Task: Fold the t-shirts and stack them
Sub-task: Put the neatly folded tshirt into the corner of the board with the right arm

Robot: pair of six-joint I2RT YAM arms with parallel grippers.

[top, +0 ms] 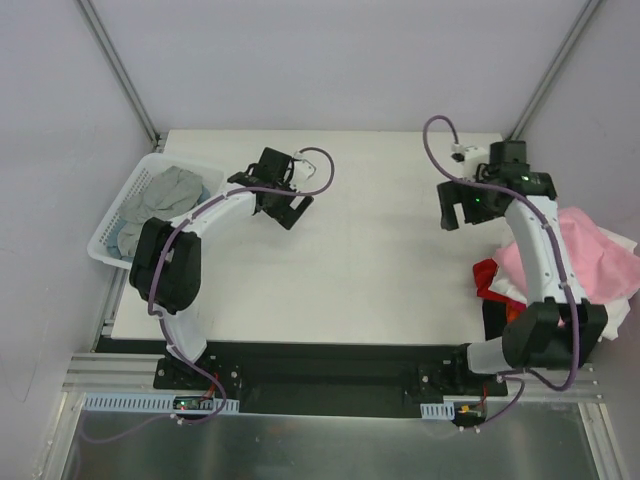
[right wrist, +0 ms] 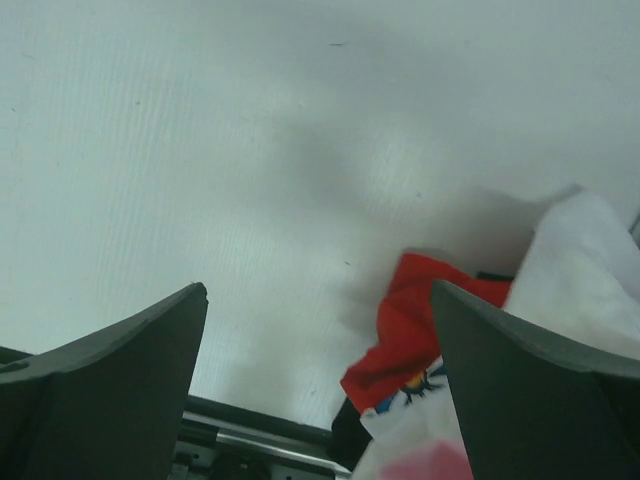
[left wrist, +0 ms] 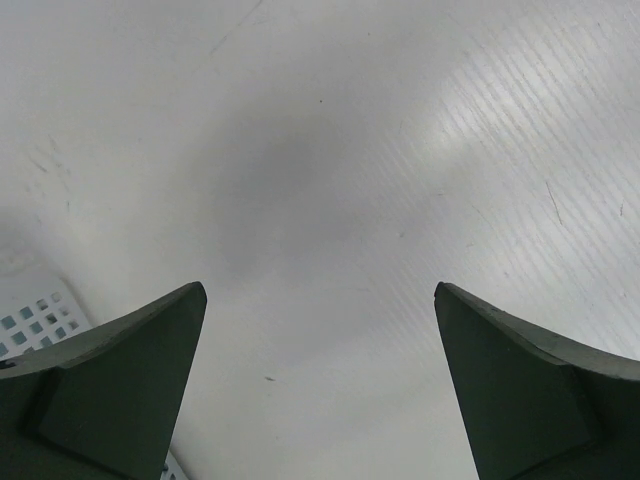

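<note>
T-shirts (top: 590, 255) are heaped at the right table (top: 370, 260) edge (one grey (top: 165, 195) basketed); both grippers, left (top: 285, 205) and right (top: 455, 205), are held spread and empty, seemingly for reaching.

Grey t-shirt (top: 165, 193) in basket (top: 112, 238) — far left

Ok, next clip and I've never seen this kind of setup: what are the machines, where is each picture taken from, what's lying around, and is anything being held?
These are two robot arms bolted at the near edge of a white table. The overhead picture looks down from behind them. The other two come from cameras on the wrists; the dark wedges are each gripper's own fingers. The left gripper and right gripper both stand open over bare tabletop, holding nothing. At the left sits a white lattice basket with grey shirts in it. At the right edge lies a loose heap of shirts, pink on top, with red and white showing.
</note>
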